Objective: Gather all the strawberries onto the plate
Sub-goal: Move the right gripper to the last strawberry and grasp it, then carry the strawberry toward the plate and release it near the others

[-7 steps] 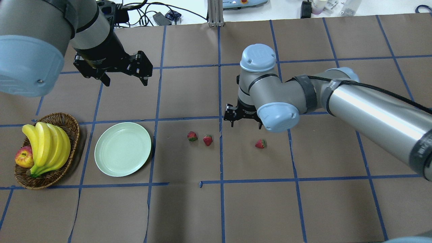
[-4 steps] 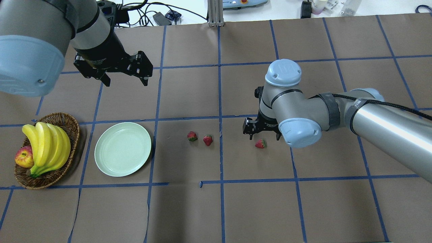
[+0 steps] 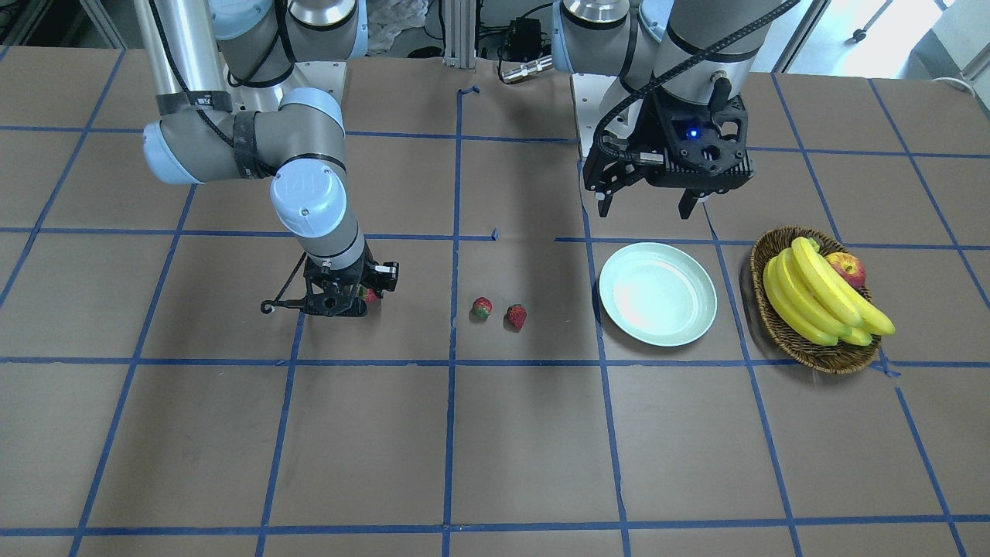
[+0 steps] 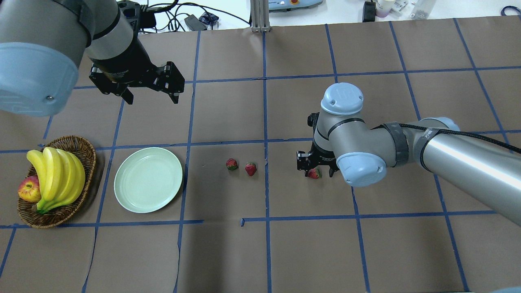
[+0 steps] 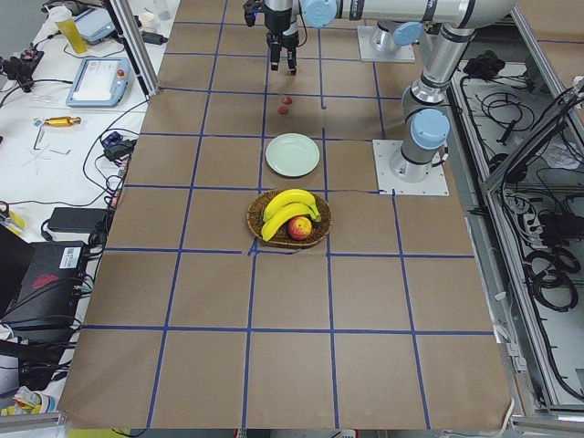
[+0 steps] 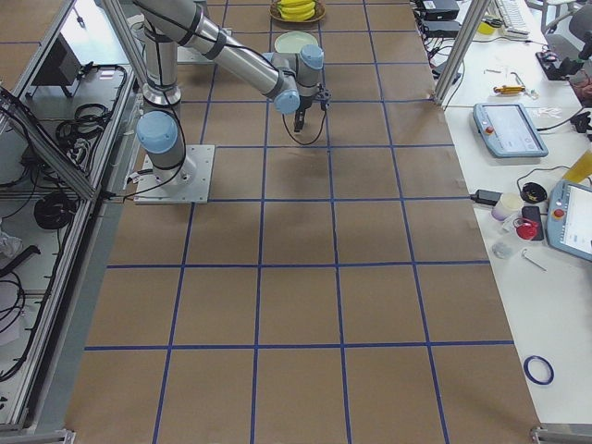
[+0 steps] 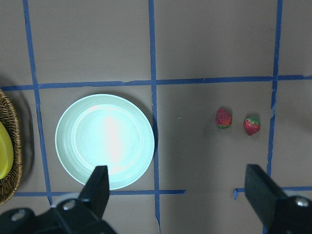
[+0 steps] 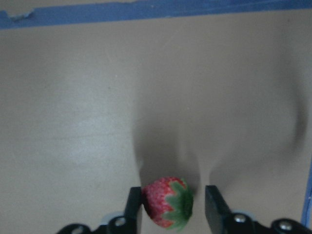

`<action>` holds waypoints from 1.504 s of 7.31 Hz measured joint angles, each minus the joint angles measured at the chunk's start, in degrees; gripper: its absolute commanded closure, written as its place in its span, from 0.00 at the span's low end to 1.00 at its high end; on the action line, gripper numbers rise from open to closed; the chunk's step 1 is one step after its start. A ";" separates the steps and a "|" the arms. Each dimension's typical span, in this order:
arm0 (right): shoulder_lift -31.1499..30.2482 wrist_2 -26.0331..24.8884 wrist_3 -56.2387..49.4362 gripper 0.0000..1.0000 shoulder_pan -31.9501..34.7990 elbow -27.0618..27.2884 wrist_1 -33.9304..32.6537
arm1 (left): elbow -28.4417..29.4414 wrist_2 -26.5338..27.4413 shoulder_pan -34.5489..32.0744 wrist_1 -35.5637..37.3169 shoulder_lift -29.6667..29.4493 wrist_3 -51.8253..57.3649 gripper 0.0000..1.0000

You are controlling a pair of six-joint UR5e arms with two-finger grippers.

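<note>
- Right gripper (image 8: 173, 193) has its jaws open just a bit wider than a berry, down at the table with one strawberry (image 4: 314, 174) sitting between them. One finger looks about touching the fruit and the other has a small gap, so nothing's gripped yet.
- Left gripper (image 4: 152, 97) is spread wide with nothing in it, hanging well above the table somewhere over the plate (image 4: 148, 180).
- The plate's bare, so zero berries in.
- The other two strawberries (image 4: 231, 164) (image 4: 250, 169) sit side by side near the plate, on its side away from the basket (image 4: 87, 150).
- The straddled berry is further out the same way, well apart from the plate.
- Handling guess: these are tiny and surely weigh next to nothing, so lifting is no issue.
- The bumpy skin should give the pads some bite, but the tapered shape could make it squirt out or roll if pinched off-centre.
- Can't tell if they're real or plastic. If real, they'll bruise, so go gentle.
- I'd grab across the fat red middle just below the green cap, not on the leaves or the tip.
</note>
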 measured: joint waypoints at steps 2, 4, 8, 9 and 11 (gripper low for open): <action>-0.06 1.97 2.24 1.00 0.01 -2.84 -1.97 | 0.00 0.00 0.01 0.00 0.00 0.03 0.00; 0.25 8.42 11.22 1.00 1.77 -7.94 -3.17 | 0.00 0.00 0.04 0.00 -0.03 -0.02 0.00; 7.13 16.59 25.43 1.00 15.82 -13.69 -5.12 | 0.00 0.00 -0.04 0.00 -0.04 0.01 0.00; 8.68 16.44 27.00 1.00 18.68 -14.33 -5.14 | 0.00 0.00 -0.04 0.00 -0.03 -0.03 0.00; 11.43 15.30 28.24 0.02 21.41 -14.59 -5.15 | 0.05 0.00 -0.02 0.00 -0.01 -0.07 0.00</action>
